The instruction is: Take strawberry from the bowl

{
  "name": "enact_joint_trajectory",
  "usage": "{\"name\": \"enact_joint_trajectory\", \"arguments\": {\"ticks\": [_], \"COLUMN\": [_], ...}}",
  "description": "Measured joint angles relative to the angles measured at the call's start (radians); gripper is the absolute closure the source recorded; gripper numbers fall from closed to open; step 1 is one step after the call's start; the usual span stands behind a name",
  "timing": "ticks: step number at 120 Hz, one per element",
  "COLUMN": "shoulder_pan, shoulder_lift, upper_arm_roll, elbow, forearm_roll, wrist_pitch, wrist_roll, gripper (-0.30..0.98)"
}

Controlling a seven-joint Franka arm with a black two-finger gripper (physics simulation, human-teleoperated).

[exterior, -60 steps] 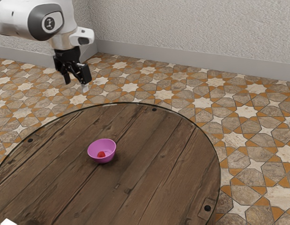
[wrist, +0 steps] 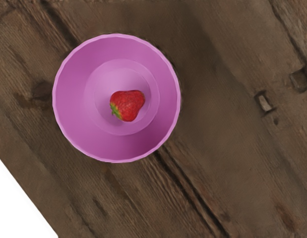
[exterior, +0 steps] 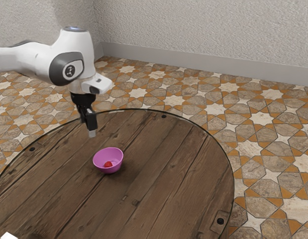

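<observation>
My gripper (exterior: pixel 88 127) hangs above the table, a little up and to the left of the bowl in the exterior view. It is open, seen nearly side-on, with one finger partly behind the other. The pink bowl (exterior: pixel 100 167) stands upright on the wood, and the red strawberry (exterior: pixel 108 164) lies inside it. From my hand, the bowl (wrist: pixel 69 99) appears from above. The strawberry (wrist: pixel 127 105) rests on its floor, slightly off centre, its green leafy end toward one side. Nothing touches the bowl or the fruit from above.
The round dark wooden table (exterior: pixel 168 179) has a thin raised edge and a few dark bolts. A white corner of something (exterior: pixel 8 236) shows at the exterior view's lower left. A plain white area (wrist: pixel 17 208) borders the wood in the wrist view.
My hand has come down and toward the exterior view's right, nearer the bowl, and has turned so its fingers appear closer together in that view. Bowl and strawberry have stayed put.
</observation>
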Motion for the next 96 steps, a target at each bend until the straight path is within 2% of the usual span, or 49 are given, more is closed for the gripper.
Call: {"name": "enact_joint_trajectory", "arguments": {"ticks": [16, 40, 56, 70, 96], "shoulder_pan": [0.013, 0.097, 0.079, 0.077, 0.089], "shoulder_lift": [0.030, 0.113, 0.162, 0.215, 0.299], "upper_arm_roll": [-0.001, -0.030, -0.052, -0.053, -0.086], "elbow": [-0.025, -0.103, -0.105, -0.098, -0.073], "forearm_roll": [0.004, -0.001, -0.031, -0.046, -0.016], "wrist_pitch": [0.067, 0.219, 0.302, 0.361, 0.438], "wrist_roll": [0.146, 0.396, 0.525, 0.615, 0.767], "gripper": [0.00, 0.00, 0.11, 0.25, 0.35]}}
